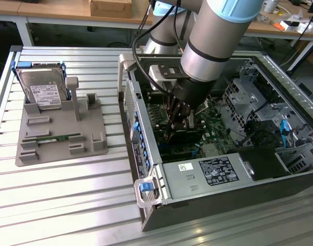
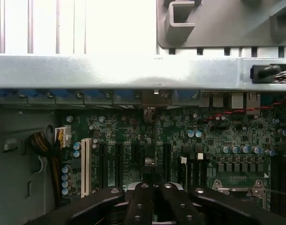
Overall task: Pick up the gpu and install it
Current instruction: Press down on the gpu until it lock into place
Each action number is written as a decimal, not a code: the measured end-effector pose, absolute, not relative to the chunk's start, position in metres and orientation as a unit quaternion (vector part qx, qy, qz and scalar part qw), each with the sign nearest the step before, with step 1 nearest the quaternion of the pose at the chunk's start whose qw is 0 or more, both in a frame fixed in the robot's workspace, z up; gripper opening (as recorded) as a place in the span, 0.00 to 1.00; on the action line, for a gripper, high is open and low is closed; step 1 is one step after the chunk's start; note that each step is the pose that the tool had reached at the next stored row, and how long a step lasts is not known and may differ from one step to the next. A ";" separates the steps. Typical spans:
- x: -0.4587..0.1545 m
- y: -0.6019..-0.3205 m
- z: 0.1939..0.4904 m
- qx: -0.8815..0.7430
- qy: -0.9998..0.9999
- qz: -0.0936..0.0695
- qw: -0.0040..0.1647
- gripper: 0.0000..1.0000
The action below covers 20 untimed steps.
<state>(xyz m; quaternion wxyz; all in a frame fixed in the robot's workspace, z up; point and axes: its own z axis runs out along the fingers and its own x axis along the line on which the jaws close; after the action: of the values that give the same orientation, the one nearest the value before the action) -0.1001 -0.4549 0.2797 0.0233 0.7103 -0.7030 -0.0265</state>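
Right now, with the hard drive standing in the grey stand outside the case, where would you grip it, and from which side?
Grip the hard drive near its top edge, one finger on the labelled face and one on the back, coming down from above. It stands nearly upright with its lower end seated in the grey stand, so the top looks like the freest part to reach.

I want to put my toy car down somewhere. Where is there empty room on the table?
The ribbed metal table is bare in front of the grey holder tray, out to the computer case. The tray itself is crowded: hard drive and memory stick. Inside the case it is packed too, with the shut gripper down at the gpu on the motherboard.
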 end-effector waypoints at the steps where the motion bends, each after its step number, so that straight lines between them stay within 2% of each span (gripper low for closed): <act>1: -0.100 -0.455 0.279 0.710 -0.703 -0.026 0.023 0.11; 20: -0.102 -0.453 0.275 0.710 -0.703 -0.026 0.023 0.11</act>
<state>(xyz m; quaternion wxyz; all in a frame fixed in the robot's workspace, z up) -0.1019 -0.4530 0.2747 0.0232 0.7103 -0.7030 -0.0265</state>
